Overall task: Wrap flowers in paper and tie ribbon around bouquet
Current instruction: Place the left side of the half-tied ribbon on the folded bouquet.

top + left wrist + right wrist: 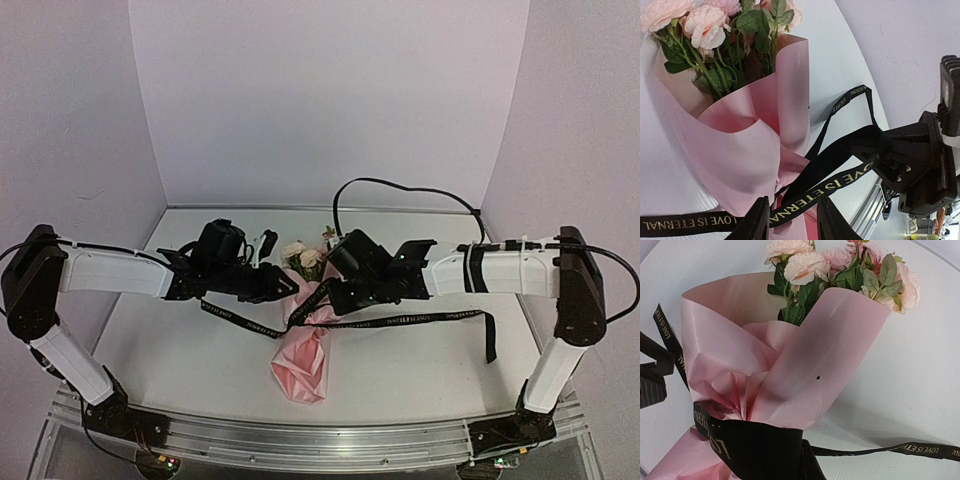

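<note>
Flowers (705,27) already wrapped in paper (830,350); bouquet (305,340) laid at table (420,370) centre, blooms toward 12 o'clock, tail toward 6. Ribbon (400,320) looped around waist, ends trailing toward 9 and 3 o'clock. Left gripper (792,222) seen part-open, ribbon passing between jaws. Right gripper (875,150) clamped shut on ribbon beside waist. No knot seen; judged 1 step left: tightening and tying.

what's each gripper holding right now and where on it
right gripper is shut on the ribbon near the bouquet neck; ribbon also runs between the fingers of the left gripper, grip unclear
</note>
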`<action>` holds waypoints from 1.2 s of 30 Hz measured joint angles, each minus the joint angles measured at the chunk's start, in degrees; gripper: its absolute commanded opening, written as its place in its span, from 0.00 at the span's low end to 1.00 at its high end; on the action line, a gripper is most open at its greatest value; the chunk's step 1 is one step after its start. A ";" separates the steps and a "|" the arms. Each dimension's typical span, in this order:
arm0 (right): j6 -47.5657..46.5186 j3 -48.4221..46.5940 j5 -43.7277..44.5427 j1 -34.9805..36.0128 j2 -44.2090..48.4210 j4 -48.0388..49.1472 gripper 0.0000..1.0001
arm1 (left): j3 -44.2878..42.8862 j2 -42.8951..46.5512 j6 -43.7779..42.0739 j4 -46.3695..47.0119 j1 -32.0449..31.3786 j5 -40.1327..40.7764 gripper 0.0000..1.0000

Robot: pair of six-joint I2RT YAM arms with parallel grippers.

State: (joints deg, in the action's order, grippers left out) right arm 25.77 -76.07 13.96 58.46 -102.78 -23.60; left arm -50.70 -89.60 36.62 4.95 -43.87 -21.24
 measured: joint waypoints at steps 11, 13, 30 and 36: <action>2.40 -0.06 -3.58 -1.30 -0.11 -2.28 0.06 | 0.11 -4.10 -3.98 1.54 -2.17 -3.43 0.28; 2.57 -0.20 -4.52 -1.31 -0.12 -2.60 0.11 | 0.05 -4.94 -4.87 1.42 -2.28 -3.69 0.26; 9.37 8.11 -10.80 -4.82 9.81 -6.79 0.75 | -2.21 -9.01 -6.42 0.50 -2.39 -3.62 0.11; 16.72 15.47 -7.45 -11.63 20.01 -12.81 0.70 | -2.56 -9.18 -6.42 -0.07 -2.48 -3.60 0.12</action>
State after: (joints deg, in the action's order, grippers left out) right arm 42.49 -60.60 6.51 46.83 -82.77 -36.41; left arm -53.25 -98.78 30.20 4.88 -46.35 -24.84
